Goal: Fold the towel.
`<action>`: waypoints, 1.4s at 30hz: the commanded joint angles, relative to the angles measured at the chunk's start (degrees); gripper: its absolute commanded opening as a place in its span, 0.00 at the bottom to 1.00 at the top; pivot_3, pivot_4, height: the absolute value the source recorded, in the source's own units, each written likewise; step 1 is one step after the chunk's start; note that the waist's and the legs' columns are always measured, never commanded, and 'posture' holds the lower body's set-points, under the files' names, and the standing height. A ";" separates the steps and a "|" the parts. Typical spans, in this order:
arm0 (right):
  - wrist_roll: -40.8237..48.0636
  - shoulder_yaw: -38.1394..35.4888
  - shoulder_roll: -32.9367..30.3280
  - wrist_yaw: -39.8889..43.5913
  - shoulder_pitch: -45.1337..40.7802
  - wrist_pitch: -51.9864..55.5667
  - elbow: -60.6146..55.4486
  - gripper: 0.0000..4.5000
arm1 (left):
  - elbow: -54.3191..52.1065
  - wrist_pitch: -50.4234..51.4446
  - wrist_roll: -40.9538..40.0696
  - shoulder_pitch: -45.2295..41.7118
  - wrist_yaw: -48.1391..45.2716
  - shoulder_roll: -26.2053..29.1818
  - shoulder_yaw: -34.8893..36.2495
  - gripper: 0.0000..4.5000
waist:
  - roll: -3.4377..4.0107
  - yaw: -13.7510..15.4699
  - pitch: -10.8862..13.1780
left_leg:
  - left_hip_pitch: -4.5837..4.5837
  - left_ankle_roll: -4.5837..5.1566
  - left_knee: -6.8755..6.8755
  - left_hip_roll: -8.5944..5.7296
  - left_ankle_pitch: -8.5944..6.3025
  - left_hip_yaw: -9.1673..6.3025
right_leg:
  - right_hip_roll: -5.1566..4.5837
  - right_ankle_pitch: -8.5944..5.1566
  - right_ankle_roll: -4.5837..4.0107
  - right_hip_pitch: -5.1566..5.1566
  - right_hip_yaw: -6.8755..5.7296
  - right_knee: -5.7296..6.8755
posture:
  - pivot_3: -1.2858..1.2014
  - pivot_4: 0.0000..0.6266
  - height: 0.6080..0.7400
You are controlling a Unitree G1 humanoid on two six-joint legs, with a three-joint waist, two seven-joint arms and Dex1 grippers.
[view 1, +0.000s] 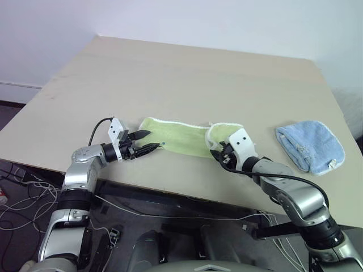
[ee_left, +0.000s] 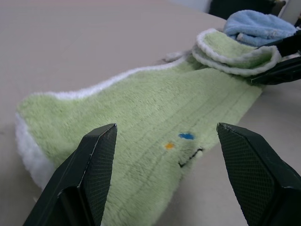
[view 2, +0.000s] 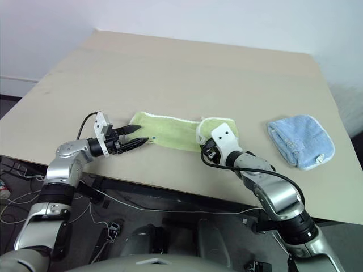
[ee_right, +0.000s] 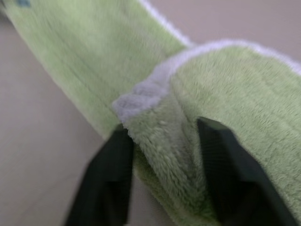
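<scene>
The towel (view 1: pixel 176 137), light yellow-green with white edging and a small dark printed mark (ee_left: pixel 190 157), lies stretched out near the table's front edge. Its right end is folded back over itself (view 1: pixel 224 131). My left gripper (view 1: pixel 152 140) sits level at the towel's left end, open, its fingers (ee_left: pixel 96 165) spread over the cloth without touching it. At the folded right end my right gripper (ee_right: pixel 164 129) points down and to the left. Its fingers (ee_right: pixel 110 174) stand apart, with a ridge of the folded towel (ee_right: pixel 160 127) between them.
A light blue towel (view 1: pixel 310 145) lies bunched on the table's right side, close to the right edge. The tan table (view 1: pixel 170 73) stretches away behind the towel. The front edge runs just below both grippers.
</scene>
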 commanded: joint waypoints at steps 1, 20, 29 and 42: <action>5.44 -8.11 0.47 2.51 2.38 0.28 -7.52 0.73 | -6.53 6.38 -5.79 1.87 2.10 -0.19 2.91 0.79 | 0.00 -0.03 0.00 | 0.00 0.00 0.00 0.00 0.00 0.00 | 0.00 0.00 0.00 0.00 0.00 0.00 | 0.52 0.24 0.86; -3.70 -6.04 11.09 10.91 -6.82 -14.41 32.93 0.00 | -32.70 34.35 -32.43 18.95 33.96 -13.28 16.01 0.79 | 0.03 -0.17 0.02 | 0.10 -0.01 -0.04 -0.03 0.00 -0.02 | 0.02 0.00 0.00 0.08 0.03 -0.02 | 0.52 0.24 0.86; 0.38 -11.84 11.40 12.95 -8.00 -13.01 24.81 0.00 | -33.11 34.40 -27.45 23.40 44.39 -14.10 13.16 0.79 | 0.08 -0.22 -0.06 | 0.22 -0.07 -0.05 -0.01 0.00 -0.01 | -0.03 -0.07 -0.22 0.16 0.06 0.00 | 0.52 0.24 0.86; 3.57 -15.73 10.12 11.59 -8.06 -8.62 11.84 0.00 | -18.74 40.99 -38.24 8.44 59.06 -19.25 20.16 0.99 | 0.67 0.43 -0.37 | 0.21 -0.05 -0.06 -0.09 0.00 -0.03 | -0.08 -0.08 -0.24 0.18 0.04 -0.02 | 0.52 0.24 0.86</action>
